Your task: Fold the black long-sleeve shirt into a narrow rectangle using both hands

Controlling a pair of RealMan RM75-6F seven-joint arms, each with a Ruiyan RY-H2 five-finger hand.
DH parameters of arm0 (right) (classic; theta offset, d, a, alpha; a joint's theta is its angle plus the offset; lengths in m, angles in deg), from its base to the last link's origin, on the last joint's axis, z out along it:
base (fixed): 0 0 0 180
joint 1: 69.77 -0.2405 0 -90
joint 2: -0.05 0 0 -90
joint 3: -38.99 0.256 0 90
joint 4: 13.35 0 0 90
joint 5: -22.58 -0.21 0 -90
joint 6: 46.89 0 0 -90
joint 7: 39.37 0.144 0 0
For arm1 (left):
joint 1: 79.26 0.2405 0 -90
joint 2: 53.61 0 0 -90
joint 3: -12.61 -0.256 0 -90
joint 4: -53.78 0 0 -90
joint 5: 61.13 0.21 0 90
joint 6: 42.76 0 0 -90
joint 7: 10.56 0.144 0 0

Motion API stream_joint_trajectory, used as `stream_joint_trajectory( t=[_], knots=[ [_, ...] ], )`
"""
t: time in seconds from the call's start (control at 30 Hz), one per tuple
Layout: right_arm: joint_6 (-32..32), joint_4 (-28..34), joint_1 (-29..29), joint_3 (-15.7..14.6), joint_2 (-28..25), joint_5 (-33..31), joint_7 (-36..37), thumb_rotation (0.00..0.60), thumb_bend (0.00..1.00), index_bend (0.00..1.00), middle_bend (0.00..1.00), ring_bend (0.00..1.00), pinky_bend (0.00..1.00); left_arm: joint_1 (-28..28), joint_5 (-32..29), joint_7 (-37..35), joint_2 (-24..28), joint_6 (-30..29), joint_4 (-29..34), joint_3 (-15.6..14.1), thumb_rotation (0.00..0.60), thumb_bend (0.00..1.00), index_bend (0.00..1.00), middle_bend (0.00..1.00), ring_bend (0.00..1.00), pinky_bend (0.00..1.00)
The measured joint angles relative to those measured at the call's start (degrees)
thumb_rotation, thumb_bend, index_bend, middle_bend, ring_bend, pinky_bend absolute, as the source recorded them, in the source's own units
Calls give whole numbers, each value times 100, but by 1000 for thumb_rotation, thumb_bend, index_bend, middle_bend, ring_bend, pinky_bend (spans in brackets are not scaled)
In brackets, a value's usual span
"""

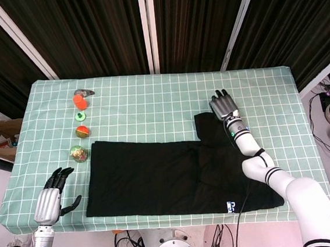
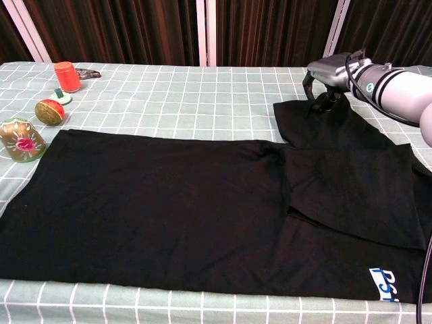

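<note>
Shirt (image 1: 176, 178) lies flat, long axis running along the desk's (image 1: 151, 101) front edge, and we judge our right hand (image 1: 222, 104), fingers on its far sleeve corner, nearer than our left hand (image 1: 48, 202), spread empty beyond the shirt's opposite end.

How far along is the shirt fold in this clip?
Early. Done: the black shirt lies flat, one sleeve folded across its body. In hand: the right robot hand is at the other sleeve's cuff. Left: narrowing folds; the left robot hand hangs open off the shirt.
</note>
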Motion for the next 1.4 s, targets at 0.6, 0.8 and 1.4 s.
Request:
stream_joint_trajectory(
  t=[0.6, 0.8, 1.4],
  knots=[
    [-2110, 5657, 1385, -595, -2671, 386, -1617, 600, 442, 655, 326, 98, 192, 12, 154, -133, -35, -143, -131, 5, 600, 246, 145, 136, 73, 189],
    [-2934, 6989, 2118, -1230, -3310, 746, -2437, 600, 442, 637, 321, 97, 193, 39, 164, -156, -45, -169, -155, -13, 600, 246, 145, 136, 74, 189],
    [-3362, 7121, 2861, -2066, -3031, 1733, -2803, 600, 194, 19, 179, 29, 117, 90, 142, -204, -71, -181, -202, -27, 600, 246, 145, 134, 74, 189]
  ],
)
